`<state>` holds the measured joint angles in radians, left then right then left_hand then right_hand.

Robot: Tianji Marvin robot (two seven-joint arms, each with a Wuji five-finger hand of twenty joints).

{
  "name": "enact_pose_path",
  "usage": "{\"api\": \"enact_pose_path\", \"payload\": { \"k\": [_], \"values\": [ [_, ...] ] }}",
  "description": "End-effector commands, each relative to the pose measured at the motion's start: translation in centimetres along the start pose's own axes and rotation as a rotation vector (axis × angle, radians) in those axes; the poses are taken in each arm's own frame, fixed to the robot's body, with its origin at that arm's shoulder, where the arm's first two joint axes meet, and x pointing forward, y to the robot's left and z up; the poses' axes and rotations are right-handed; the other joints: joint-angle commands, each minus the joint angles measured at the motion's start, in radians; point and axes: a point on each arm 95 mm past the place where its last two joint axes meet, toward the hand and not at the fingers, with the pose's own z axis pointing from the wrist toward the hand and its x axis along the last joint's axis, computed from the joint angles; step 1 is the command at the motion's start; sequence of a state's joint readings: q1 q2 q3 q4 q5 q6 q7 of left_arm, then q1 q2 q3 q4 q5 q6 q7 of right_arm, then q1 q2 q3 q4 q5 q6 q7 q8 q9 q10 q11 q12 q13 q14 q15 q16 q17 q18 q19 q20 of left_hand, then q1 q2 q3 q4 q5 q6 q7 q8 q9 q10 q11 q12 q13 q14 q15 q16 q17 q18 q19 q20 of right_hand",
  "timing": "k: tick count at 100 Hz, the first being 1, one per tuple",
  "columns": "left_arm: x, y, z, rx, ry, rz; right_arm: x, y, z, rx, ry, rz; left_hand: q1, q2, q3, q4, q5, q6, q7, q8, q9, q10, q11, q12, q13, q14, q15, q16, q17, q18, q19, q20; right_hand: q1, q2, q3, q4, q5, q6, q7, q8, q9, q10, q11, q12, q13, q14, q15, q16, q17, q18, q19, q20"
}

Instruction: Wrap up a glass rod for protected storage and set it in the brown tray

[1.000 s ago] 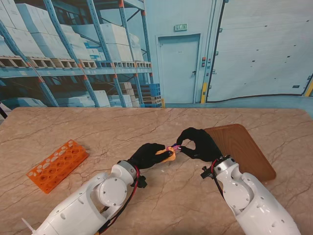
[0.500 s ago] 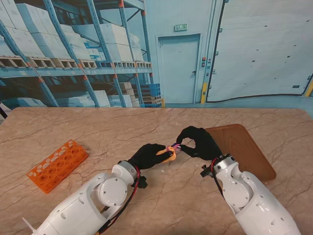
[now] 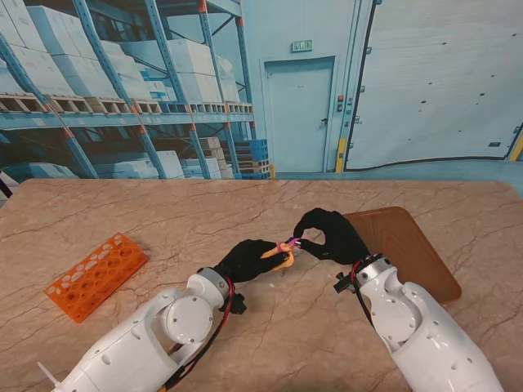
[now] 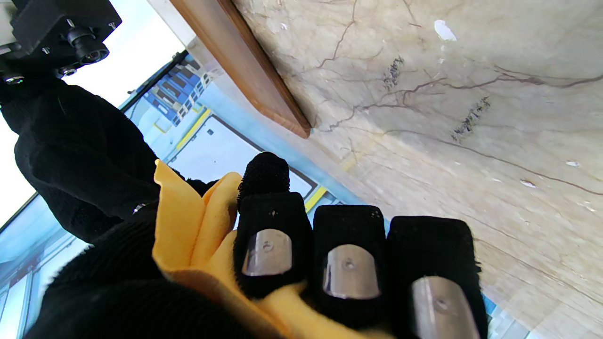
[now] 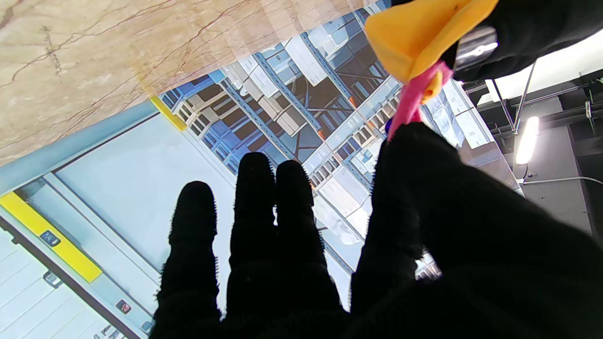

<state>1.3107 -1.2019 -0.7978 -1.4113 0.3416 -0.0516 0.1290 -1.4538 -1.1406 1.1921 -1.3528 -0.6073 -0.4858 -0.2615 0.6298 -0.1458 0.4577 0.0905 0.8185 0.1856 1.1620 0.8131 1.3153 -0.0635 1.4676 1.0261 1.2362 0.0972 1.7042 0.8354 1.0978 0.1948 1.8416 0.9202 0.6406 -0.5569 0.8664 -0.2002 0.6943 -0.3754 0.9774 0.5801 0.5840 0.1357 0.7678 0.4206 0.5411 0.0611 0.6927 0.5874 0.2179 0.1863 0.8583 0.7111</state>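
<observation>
Midway, I judge: my left hand (image 3: 248, 260) clenches the yellow cloth (image 3: 281, 259) bunched around what should be the rod, which I cannot see. My right hand (image 3: 328, 237) pinches a pink strip (image 5: 411, 101) at the cloth's end, other fingers spread. Both hold it above the table (image 3: 163, 214), near the tray (image 3: 404, 249). Securing the wrap and placing it remain.

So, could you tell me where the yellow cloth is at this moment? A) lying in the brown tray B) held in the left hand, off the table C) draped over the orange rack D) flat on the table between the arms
B: the yellow cloth is bunched in the left hand, with the right hand pinching the pink piece at its end; the brown tray holds nothing.
</observation>
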Motion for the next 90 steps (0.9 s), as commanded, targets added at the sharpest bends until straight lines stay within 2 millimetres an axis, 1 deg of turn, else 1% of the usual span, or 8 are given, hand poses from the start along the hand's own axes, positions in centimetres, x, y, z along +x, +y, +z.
{"api": "enact_pose_path", "payload": {
  "k": [1,29,57,77,90],
  "values": [
    [0.0,0.5,-0.1,-0.011,-0.006,-0.011,0.3,0.0,0.3,-0.004,0.009,0.007,0.018,0.034,0.015,0.007,0.064,0.045,0.099,0.014,0.026,-0.051,0.079,-0.002,0.034,0.008,0.118,-0.003,0.009,-0.018,0.252,0.030,0.007,0.061,0.003,-0.015,-0.003,-0.115,0.052,0.029,0.006,-0.027,0.015,-0.009,0.019,-0.031,0.012,0.002,-0.003,-0.009,0.024,-0.012],
    [0.0,0.5,-0.1,-0.014,-0.008,-0.013,0.3,-0.1,0.7,0.007,0.018,0.014,0.017,0.033,0.016,0.008,0.064,0.045,0.100,0.015,0.026,-0.050,0.079,-0.002,0.034,0.009,0.119,-0.004,0.009,-0.021,0.252,0.032,0.009,0.063,-0.005,-0.015,-0.003,-0.122,0.049,0.030,0.014,-0.031,0.012,-0.010,0.024,-0.032,0.011,0.001,0.001,-0.008,0.024,-0.012],
    [0.0,0.5,-0.1,-0.016,-0.007,-0.012,0.2,-0.4,1.3,0.027,-0.001,0.045,0.016,0.032,0.019,0.009,0.064,0.045,0.100,0.015,0.026,-0.050,0.080,-0.003,0.034,0.009,0.120,-0.004,0.009,-0.021,0.252,0.034,0.015,0.080,-0.016,-0.016,-0.004,-0.121,0.045,0.027,0.019,-0.032,0.009,-0.011,0.026,-0.028,0.008,0.000,0.002,-0.007,0.023,-0.012],
    [0.1,0.5,-0.2,-0.016,-0.005,-0.012,0.1,-0.6,1.5,0.034,-0.022,0.065,0.016,0.032,0.019,0.009,0.063,0.045,0.100,0.016,0.026,-0.051,0.080,-0.003,0.034,0.010,0.120,-0.004,0.009,-0.020,0.252,0.034,0.026,0.102,-0.033,-0.015,-0.006,-0.112,0.034,0.010,0.020,-0.030,0.006,-0.011,0.026,-0.027,0.006,0.000,0.002,-0.008,0.022,-0.012],
    [0.1,0.5,-0.2,-0.016,-0.004,-0.012,0.1,-0.6,1.5,0.029,-0.038,0.071,0.015,0.032,0.019,0.009,0.063,0.046,0.099,0.016,0.026,-0.049,0.080,-0.003,0.034,0.009,0.120,-0.005,0.009,-0.021,0.252,0.034,0.033,0.109,-0.046,-0.012,-0.007,-0.091,0.027,-0.017,0.025,-0.026,0.004,-0.012,0.028,-0.024,0.007,0.001,0.003,-0.006,0.022,-0.011]
  ]
}}
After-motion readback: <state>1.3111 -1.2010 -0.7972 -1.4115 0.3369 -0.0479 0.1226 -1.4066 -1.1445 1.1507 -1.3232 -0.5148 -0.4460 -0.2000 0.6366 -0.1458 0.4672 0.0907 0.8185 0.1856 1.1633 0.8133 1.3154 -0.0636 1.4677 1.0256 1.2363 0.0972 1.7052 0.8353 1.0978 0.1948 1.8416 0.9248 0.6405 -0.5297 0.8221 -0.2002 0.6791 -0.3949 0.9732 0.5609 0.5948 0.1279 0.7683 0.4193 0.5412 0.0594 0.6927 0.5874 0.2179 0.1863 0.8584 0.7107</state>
